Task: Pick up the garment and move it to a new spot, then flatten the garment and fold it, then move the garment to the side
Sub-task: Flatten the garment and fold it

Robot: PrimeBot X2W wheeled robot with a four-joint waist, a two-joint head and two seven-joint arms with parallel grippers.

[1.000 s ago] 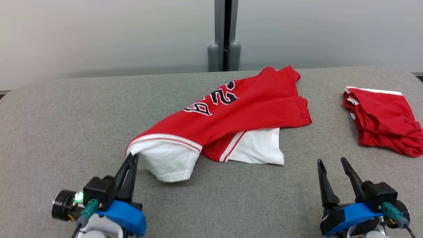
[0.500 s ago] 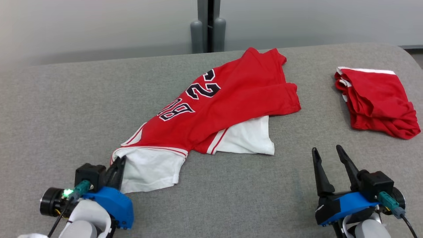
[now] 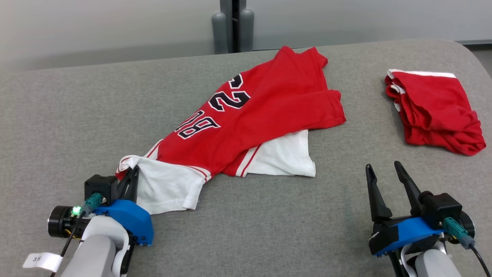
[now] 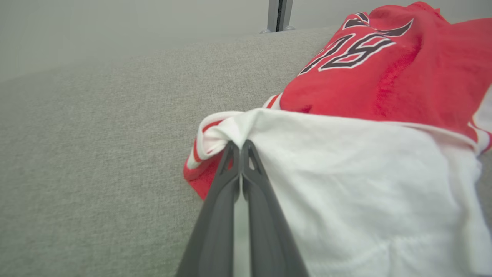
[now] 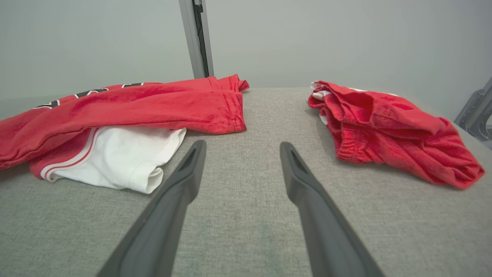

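**Garment.** The garment (image 3: pixel 261 111), a red jersey with black numerals and white sleeves, lies crumpled across the middle of the grey table (image 3: pixel 57 127), running from far centre to near left. It is not flat. The red body is doubled over one white sleeve, and the near-left white sleeve is bunched.

**Grippers.** The left gripper (image 4: pixel 240 145) has its fingers pressed together on a small pinch of striped trim at that near-left corner, low over the surface. The right gripper (image 3: pixel 383 165) stands spread and empty at the near right, well apart from the cloth.

**Surroundings.** A second red garment (image 3: pixel 434 111) lies folded at the far right.

**Risks.**
- The hold takes only a narrow fold of edge, so a quick pull could slip it free.
- Hauling from one corner would likely draw the jersey into a rope rather than spread it.
- Any carry to the right could run the jersey onto the second piece.
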